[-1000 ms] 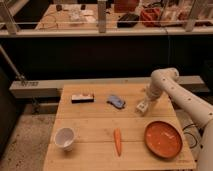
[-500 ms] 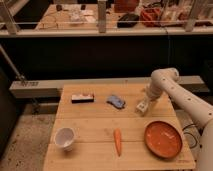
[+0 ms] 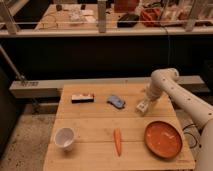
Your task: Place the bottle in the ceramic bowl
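Front row of the wooden table (image 3: 95, 127), places taken from the carrot (image 3: 117, 141):
- The carrot lies near the front edge, long axis running front to back.
- White ceramic bowl (image 3: 64, 138): left of the carrot, well apart, upright, mouth up, nothing visible inside. Judged to be the target, since it is the only deep vessel.
- Orange plate (image 3: 163, 139): right of the carrot, flat and shallow, nothing on it. Likely a distractor.

Middle row:
- Blue bottle (image 3: 116, 101): directly behind the carrot, apart from it, lying on its side. The shape is soft in view, so I read it as the task's bottle with some doubt. It is not in the bowl and nothing is touching it.
- Dark flat packet (image 3: 82, 98): behind and left of the carrot, lying flat beside the bottle with a gap between them.
- Gripper (image 3: 144, 106): behind and right of the carrot, low over the table, on the bottle's right and clear of it. Jaws apart, nothing clamped.
- The arm (image 3: 167, 85) bends down from the right, so the wrist points downward.

Judgement: the task has not begun. A lying bottle calls for a top-down grasp across its body, then a carry past the carrot to the bowl.

Far side: a dark gap behind the table, then a cluttered bench (image 3: 90, 17).
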